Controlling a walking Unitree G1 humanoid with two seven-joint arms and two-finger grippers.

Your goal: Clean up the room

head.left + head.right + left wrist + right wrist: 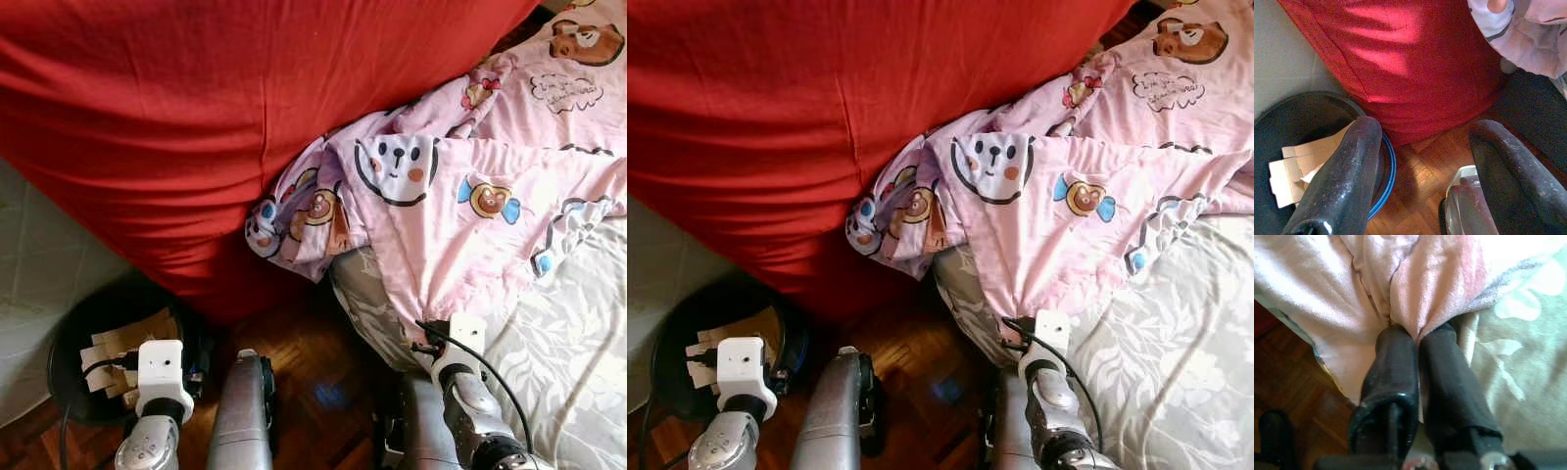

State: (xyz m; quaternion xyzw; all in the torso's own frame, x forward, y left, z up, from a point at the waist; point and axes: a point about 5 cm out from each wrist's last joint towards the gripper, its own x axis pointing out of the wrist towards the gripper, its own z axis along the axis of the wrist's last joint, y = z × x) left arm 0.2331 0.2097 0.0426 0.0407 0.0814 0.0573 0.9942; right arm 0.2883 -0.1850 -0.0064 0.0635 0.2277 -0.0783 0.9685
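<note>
— Blanket (460, 186), the pink cartoon one: where does it stand?

— Rumpled across the bed (578, 343), one corner hanging off the edge beside the red beanbag (196, 117). The right claw (1418, 340) has its fingers pressed together on a fold of that hem, so straightening looks just begun.

— And the left claw (1422, 161)?

— Fingers apart, holding nothing, hovering over the wood floor (313, 372) near the black bin (73, 343) with cardboard scraps (1298, 164) inside. Spreading the blanket flat remains, I judge.
</note>
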